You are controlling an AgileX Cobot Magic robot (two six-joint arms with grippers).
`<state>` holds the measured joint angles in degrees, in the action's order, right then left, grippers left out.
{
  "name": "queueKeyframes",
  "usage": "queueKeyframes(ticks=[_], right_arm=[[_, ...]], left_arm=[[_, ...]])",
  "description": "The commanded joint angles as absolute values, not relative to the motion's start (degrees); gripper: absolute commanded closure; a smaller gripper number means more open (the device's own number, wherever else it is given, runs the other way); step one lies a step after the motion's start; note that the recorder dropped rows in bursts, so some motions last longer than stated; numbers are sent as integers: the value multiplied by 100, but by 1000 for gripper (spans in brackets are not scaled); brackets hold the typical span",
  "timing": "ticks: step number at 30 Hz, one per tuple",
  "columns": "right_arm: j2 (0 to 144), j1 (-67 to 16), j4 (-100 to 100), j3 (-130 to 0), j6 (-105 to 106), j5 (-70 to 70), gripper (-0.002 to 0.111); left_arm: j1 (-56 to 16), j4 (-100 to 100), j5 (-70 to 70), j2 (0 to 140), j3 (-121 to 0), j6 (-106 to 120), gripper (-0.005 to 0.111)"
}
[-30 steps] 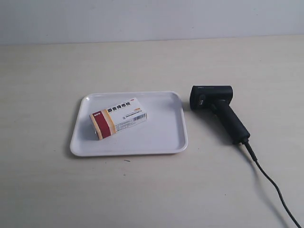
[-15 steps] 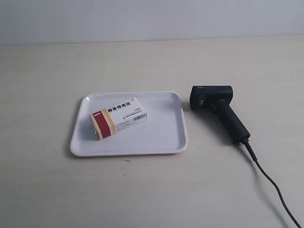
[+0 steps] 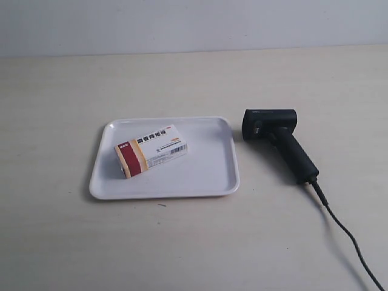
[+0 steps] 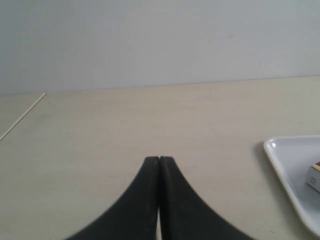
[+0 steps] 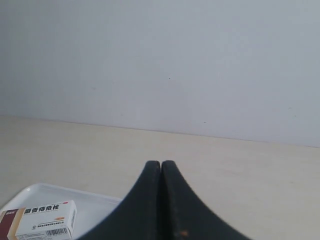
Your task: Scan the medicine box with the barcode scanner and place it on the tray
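The medicine box (image 3: 151, 151), white with a dark red and orange end, lies flat inside the white tray (image 3: 218, 176) in the exterior view, barcode side facing the camera. To the tray's right the black barcode scanner (image 3: 280, 142) lies on its side on the table, its cable (image 3: 348, 236) trailing to the lower right. Neither arm appears in the exterior view. My left gripper (image 4: 159, 159) is shut and empty above bare table, with the tray (image 4: 285, 167) and a corner of the box (image 4: 315, 177) off to one side. My right gripper (image 5: 160, 163) is shut and empty; the box (image 5: 42, 220) on the tray (image 5: 95, 205) lies beyond it.
A pale beige tabletop (image 3: 182, 242) spreads around the tray and scanner. A plain light wall (image 3: 194, 24) stands behind the table's far edge. A thin seam line (image 4: 22, 117) crosses the tabletop in the left wrist view.
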<state>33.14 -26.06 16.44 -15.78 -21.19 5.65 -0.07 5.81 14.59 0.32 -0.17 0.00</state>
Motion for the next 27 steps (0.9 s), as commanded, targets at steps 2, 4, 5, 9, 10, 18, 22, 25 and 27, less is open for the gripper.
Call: queueKeyframes(ticks=[2, 4, 5, 9, 10, 18, 22, 25, 27], right_arm=[[3179, -2595, 892, -1302, -2079, 677, 108], [3034, -2595, 626, -938, -1943, 870, 108], [2952, -2595, 545, -747, -1834, 975, 108], [2355, -2595, 0, -149, -1562, 1109, 108], [2178, -2595, 0, -24, -1442, 1057, 108], [1301, -2595, 0, 0, -817, -39, 108], [1210, -2595, 0, 0, -803, -76, 108], [941, -2504, 0, 0, -803, -76, 108], [780, -2169, 0, 0, -814, -76, 108]], left_arm=[[10, 524, 1462, 0, 0, 0, 106], [10, 524, 1462, 0, 0, 0, 106], [10, 524, 1462, 0, 0, 0, 106], [10, 524, 1462, 0, 0, 0, 106], [10, 524, 1462, 0, 0, 0, 106], [10, 524, 1462, 0, 0, 0, 106], [10, 524, 1462, 0, 0, 0, 106], [10, 524, 1462, 0, 0, 0, 106], [10, 524, 1462, 0, 0, 0, 106]])
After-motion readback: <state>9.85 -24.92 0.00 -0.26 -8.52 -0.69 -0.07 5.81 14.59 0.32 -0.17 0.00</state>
